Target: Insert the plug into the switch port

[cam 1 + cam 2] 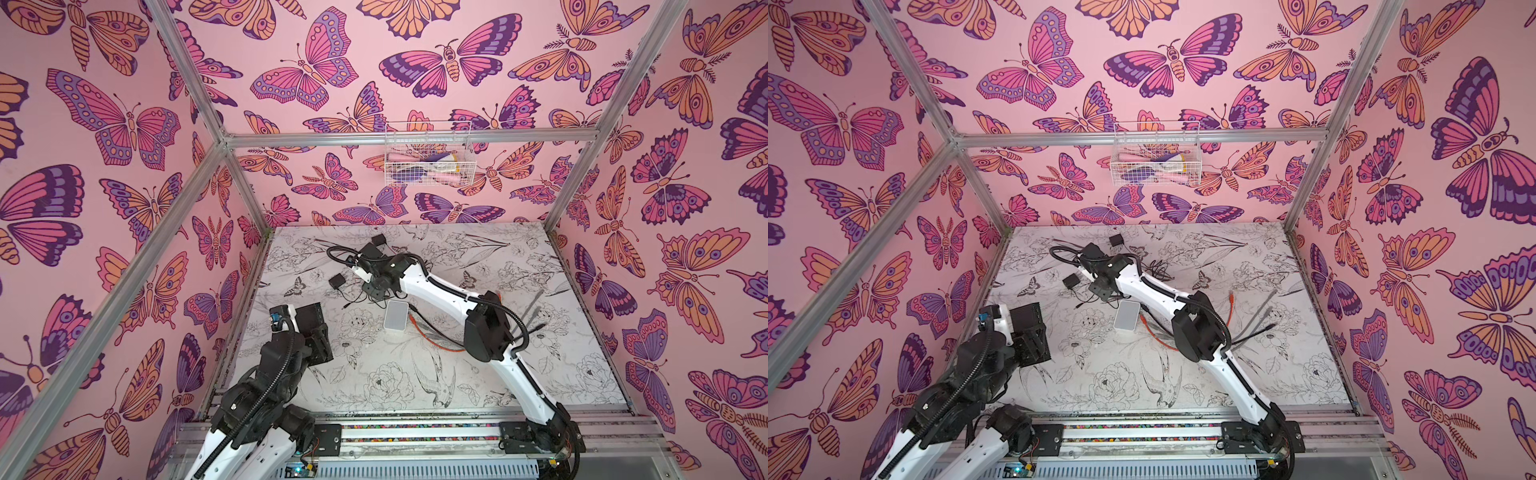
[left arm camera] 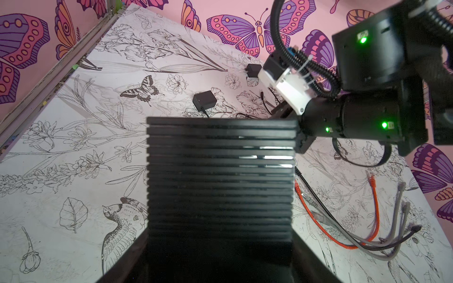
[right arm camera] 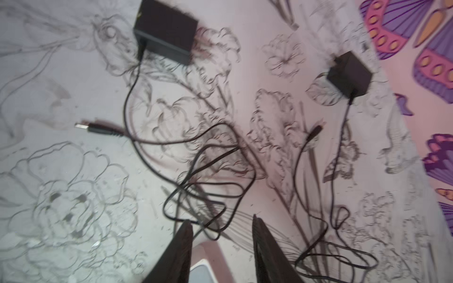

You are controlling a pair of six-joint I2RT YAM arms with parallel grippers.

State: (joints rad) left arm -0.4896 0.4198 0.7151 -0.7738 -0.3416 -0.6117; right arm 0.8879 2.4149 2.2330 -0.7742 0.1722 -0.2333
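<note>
In both top views my left claw (image 1: 318,336) pinches the black switch (image 1: 309,313) above the bench (image 1: 519,374), and the right wrist view shows my right claw (image 3: 220,219) spread, empty, the silver-tipped plug (image 3: 93,128) lying crosswise on the bench beyond its tips.

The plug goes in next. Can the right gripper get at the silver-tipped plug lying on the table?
Probably yes: the right gripper hangs open over the cables, and the plug lies bare nearby.

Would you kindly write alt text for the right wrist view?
The right end effector hangs open over tangled black cables on the flower-printed table. Beyond lie one black power adapter, a second adapter and a loose plug.
</note>
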